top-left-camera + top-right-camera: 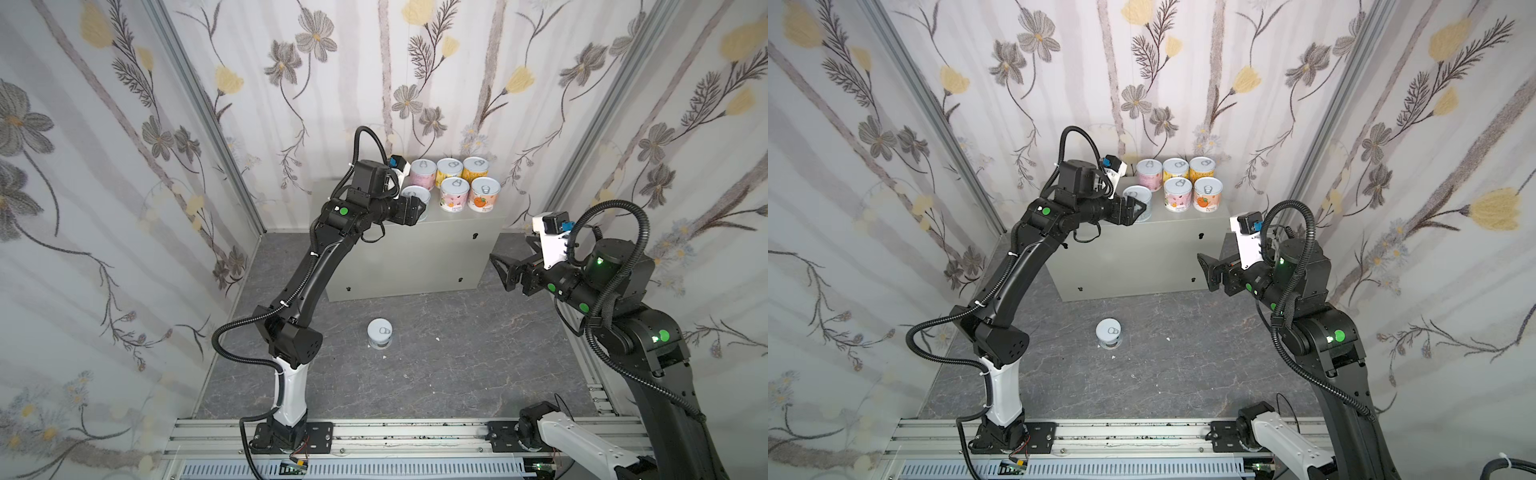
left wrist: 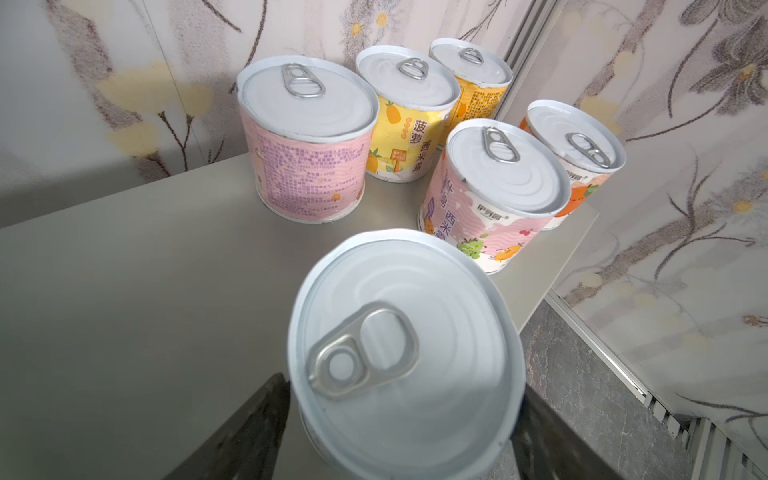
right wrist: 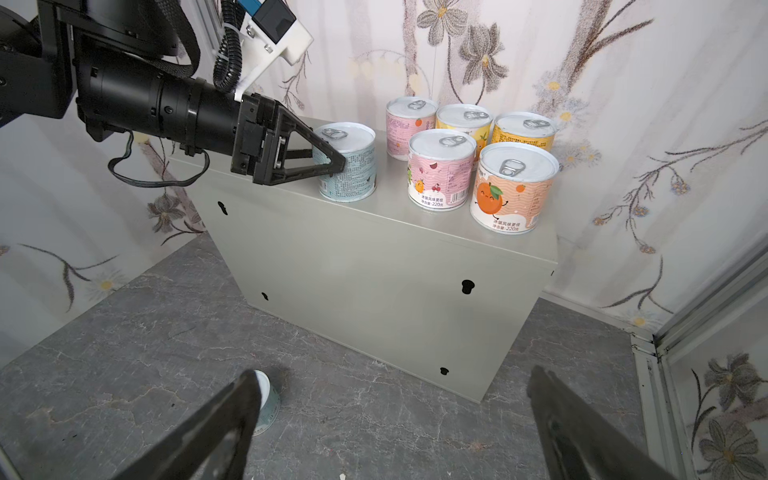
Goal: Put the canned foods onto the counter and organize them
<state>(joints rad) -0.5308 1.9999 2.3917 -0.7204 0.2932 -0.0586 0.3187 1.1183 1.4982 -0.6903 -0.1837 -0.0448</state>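
Six tins (image 1: 453,195) on counter (image 1: 415,257), seventh (image 1: 380,330) on floor (image 1: 457,353); left jaws pinch blue tin (image 3: 355,162), right jaws spread.

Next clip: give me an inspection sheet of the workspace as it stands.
Surface: grey-beige counter on dark marbled floor.
Job's things: five tins grouped on the counter's right side; light blue tin left of them; seventh tin on the floor.
Clutter: pale specks on floor.
End effectors: left end effector shut on the light blue tin; right end effector open, empty.
Cables: black conduits loop off both arms, clear of tins.
Surroundings: floral walls, front rail.
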